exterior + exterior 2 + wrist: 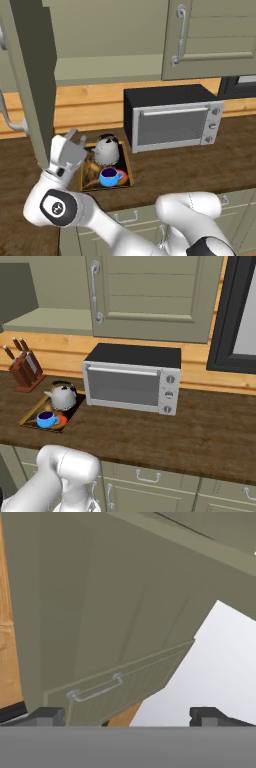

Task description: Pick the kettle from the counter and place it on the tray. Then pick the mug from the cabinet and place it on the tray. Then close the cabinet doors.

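On the tray (pixel 31 415), kettle (pixel 63 396) spout points left.

A toaster oven (pixel 172 117), black on top with a silver front, glass door and three knobs at its right side, stands on the worktop against the back wall. The back wall (pixel 95 102) is clad in pale horizontal wood boards. A wooden knife block (pixel 25 373) holding dark-handled knives stands at 9 o'clock of the oven in the right base view. A dark-framed window (pixel 237 321) with a pale grey pane lies at 2 o'clock of the oven. Grey-green drawers (pixel 150 476) with small silver handles run below the worktop. Lighting is even, without hard shadows.
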### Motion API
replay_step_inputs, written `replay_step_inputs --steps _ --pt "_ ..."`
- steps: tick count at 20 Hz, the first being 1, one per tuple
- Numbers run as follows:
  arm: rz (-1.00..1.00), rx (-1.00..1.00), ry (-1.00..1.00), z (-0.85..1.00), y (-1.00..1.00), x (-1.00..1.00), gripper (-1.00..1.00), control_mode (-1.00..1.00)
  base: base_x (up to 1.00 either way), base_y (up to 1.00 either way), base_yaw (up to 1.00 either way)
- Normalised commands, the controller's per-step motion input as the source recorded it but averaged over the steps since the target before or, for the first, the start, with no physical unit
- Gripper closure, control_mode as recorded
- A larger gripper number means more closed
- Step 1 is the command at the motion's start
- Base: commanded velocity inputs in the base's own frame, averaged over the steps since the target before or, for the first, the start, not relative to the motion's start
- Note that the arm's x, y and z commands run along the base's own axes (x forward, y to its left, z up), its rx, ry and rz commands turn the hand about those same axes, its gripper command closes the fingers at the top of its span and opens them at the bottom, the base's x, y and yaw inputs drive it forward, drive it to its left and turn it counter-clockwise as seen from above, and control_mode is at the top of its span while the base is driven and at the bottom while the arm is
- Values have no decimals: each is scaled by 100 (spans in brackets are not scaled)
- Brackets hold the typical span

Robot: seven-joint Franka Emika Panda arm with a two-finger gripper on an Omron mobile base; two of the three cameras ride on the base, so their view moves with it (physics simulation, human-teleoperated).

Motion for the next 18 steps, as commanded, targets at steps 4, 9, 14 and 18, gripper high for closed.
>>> replay_step_inputs --steps 4,9,14,18 --pt "0 -1 0 -7 42 2 -100 -100 0 0 0" --pt "9 0 0 -35 13 3 -100 -100 0 0 0" --pt "9 0 0 -37 37 8 -100 -100 0 0 0" --pt "0 0 0 3 84 17 -100 -100 0 0 0"
